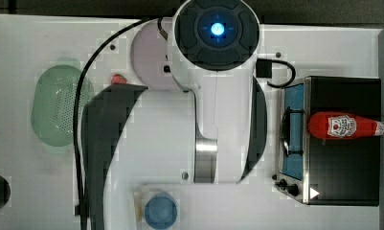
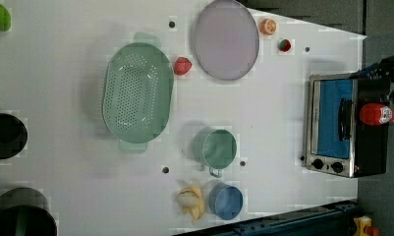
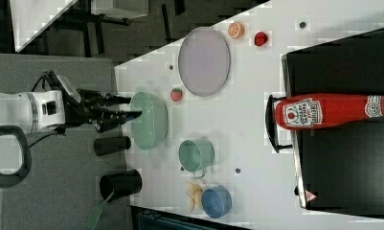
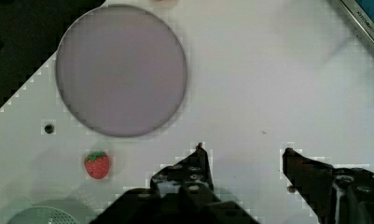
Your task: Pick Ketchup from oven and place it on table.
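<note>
The ketchup lies on its side on the black top of the oven, its base toward the door edge and its white cap pointing away; in the right view it crosses the oven top above the dark handle; the gripper hangs over the table with its jaws apart and nothing between them, well away from the oven; a round grey plate, a small strawberry and a green colander sit on the table.
</note>
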You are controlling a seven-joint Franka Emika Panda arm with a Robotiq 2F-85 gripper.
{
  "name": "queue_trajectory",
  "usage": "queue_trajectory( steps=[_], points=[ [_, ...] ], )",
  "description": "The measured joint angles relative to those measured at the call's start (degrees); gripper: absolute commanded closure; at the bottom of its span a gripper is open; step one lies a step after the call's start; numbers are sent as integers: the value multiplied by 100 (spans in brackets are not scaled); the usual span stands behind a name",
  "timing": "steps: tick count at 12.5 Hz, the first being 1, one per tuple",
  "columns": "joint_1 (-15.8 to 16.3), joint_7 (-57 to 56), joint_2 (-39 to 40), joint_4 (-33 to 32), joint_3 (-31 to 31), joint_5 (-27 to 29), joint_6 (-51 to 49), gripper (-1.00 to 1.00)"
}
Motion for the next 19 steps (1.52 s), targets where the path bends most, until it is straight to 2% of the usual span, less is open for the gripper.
queue_trajectory(
  steps=[2,3,5,8,11,15,17,19],
  points=[
    [21,18,-690,-582,-163,-113,-666,-80],
    [-65,18,-1064,-739,-186,-124,-740,-99],
    [-147,42,-1657,-716,-266,-38,-729,-100],
    [-210,116,-2067,-498,-483,-28,-600,-100],
    [-267,120,-1825,-453,-1050,-45,-278,-100],
    [-504,120,-761,-487,-2172,-119,483,-100],
    [-663,120,-188,-504,-2476,-111,1055,-100],
    [-612,119,184,-481,-2825,-101,1093,-100]
  ],
)
